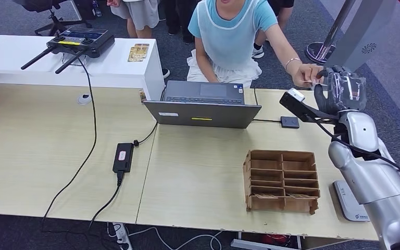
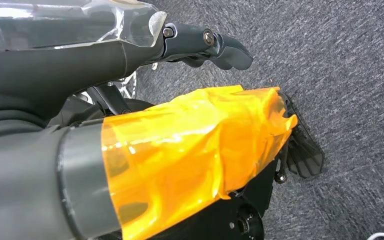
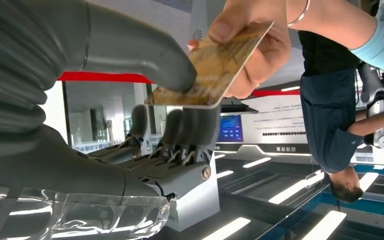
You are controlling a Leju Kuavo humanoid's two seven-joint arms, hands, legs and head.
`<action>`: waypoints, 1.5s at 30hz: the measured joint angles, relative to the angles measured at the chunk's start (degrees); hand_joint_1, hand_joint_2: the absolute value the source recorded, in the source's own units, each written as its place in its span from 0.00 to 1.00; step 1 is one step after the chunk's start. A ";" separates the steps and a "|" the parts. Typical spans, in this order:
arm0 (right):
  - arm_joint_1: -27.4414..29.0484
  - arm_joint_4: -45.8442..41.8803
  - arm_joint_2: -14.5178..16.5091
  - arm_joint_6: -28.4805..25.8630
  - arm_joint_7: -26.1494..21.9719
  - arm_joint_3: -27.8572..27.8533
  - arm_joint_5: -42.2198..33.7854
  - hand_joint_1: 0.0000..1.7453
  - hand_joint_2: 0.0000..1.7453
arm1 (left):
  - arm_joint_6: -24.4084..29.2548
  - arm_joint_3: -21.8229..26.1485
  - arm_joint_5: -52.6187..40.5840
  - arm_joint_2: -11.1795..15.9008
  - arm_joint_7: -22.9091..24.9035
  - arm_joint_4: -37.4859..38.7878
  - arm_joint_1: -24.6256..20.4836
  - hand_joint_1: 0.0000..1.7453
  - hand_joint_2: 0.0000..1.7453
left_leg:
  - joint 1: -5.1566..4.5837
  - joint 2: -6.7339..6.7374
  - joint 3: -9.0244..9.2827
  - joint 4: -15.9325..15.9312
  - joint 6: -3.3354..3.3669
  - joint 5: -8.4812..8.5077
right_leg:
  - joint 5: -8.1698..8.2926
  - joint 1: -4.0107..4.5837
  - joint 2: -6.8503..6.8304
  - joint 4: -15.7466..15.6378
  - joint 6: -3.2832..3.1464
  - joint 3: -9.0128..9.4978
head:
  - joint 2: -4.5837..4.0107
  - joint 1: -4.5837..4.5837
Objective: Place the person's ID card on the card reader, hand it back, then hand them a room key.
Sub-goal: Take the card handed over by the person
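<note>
Our right hand (image 3: 145,100), grey and ribbed, is raised past the far right corner of the pale wooden bench (image 1: 47,151), thumb on top and dark fingers beneath the gold-brown plastic ID card (image 3: 212,67), which the person's hand (image 3: 252,47) also holds by its other end. We judge the grip should firm up before we draw away, then carry the card flat to the white card reader (image 1: 350,204) beside the brown cardboard organiser (image 1: 281,181). Our left hand (image 2: 205,45) hangs over grey carpet, holding nothing.
</note>
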 joint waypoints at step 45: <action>28.39 -20.54 -11.81 24.83 -17.88 -29.67 -69.02 1.00 1.00 | -6.19 3.37 5.10 -0.43 -3.75 0.00 1.42 0.00 0.00 | -0.04 -0.15 -0.05 0.03 0.05 -0.07 | -0.04 -0.03 -0.10 -0.07 0.05 -0.02 | -0.01 0.00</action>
